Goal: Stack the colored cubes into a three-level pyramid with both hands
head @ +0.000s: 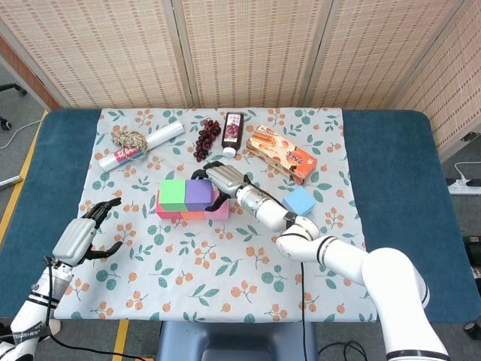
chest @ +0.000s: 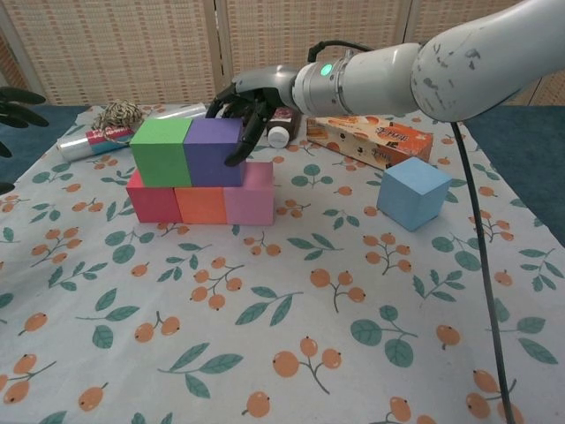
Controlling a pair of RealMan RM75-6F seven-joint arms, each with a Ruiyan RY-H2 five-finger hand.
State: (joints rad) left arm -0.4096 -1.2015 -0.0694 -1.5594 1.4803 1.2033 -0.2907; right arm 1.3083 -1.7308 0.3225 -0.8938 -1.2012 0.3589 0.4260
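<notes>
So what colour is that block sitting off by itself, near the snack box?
Light blue, clearest in the chest view.
</notes>
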